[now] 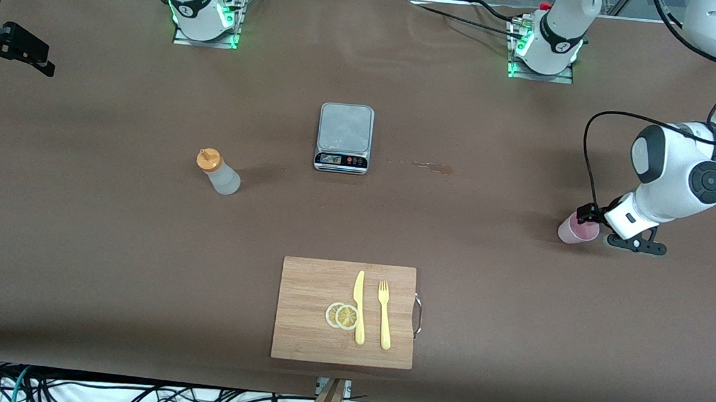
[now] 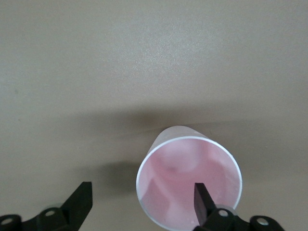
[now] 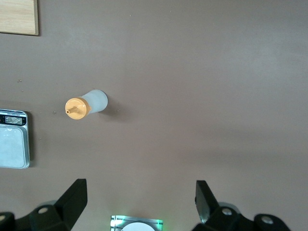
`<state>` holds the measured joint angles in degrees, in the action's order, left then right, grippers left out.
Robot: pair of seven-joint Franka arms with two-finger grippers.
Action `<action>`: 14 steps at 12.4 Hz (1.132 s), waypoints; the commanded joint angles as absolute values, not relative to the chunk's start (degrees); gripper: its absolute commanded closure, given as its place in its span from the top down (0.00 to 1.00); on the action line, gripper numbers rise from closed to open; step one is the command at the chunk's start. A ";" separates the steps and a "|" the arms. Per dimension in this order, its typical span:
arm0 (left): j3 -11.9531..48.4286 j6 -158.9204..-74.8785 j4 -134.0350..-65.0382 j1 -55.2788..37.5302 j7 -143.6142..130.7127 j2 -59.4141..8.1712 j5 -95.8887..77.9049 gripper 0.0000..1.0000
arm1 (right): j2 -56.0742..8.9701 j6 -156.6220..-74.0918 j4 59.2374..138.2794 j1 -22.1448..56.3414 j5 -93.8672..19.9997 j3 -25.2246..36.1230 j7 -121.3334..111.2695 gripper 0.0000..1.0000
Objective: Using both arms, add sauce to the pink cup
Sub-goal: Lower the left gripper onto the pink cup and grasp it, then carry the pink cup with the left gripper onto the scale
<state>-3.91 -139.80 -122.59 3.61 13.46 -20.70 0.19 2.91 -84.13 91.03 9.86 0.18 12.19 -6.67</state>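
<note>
The pink cup [image 1: 578, 230] stands upright near the left arm's end of the table. My left gripper [image 1: 590, 217] is low at the cup and open. In the left wrist view the gripper [image 2: 142, 202] straddles the cup's [image 2: 187, 168] rim: one finger [image 2: 203, 198] shows over the pale pink inside, the other [image 2: 81, 202] outside it. The sauce bottle [image 1: 218, 173], whitish with an orange cap, stands toward the right arm's end and also shows in the right wrist view [image 3: 86, 105]. My right gripper [image 1: 35, 59] hangs open and empty, high over the right arm's end [image 3: 139, 197].
A digital scale [image 1: 344, 137] sits mid-table, with a small brown stain [image 1: 432, 166] beside it. A wooden cutting board [image 1: 310, 287] nearer the front camera carries a yellow knife [image 1: 359, 306], a fork [image 1: 383, 315] and lemon slices [image 1: 342, 315].
</note>
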 commanded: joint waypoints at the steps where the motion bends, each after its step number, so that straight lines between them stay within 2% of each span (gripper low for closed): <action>1: -3.96 -141.33 -123.13 3.96 14.85 -21.01 0.53 0.84 | 2.81 -83.67 90.09 9.32 -0.09 12.13 -6.77 1.00; 4: -3.96 -140.98 -122.96 3.87 14.85 -20.92 0.53 0.54 | 2.73 -83.24 90.09 9.32 -0.09 12.22 -6.85 1.00; 7: -3.96 -140.45 -122.52 3.87 14.50 -20.74 0.44 0.32 | 1.84 -82.00 89.91 9.49 -0.09 12.22 -6.50 1.00; 9: -3.96 -140.36 -122.43 3.87 14.15 -20.66 0.27 0.05 | 1.76 -82.00 89.82 9.49 -1.05 12.22 -6.94 1.00; 10: -3.96 -139.93 -122.34 3.87 14.15 -20.65 -1.04 0.00 | 1.50 -81.57 89.82 9.58 -1.05 12.13 -7.03 1.00; 14: -3.61 -135.81 -119.11 2.29 12.93 -19.87 -3.16 0.00 | 0.80 -77.63 90.18 10.11 -2.28 11.69 -8.96 1.00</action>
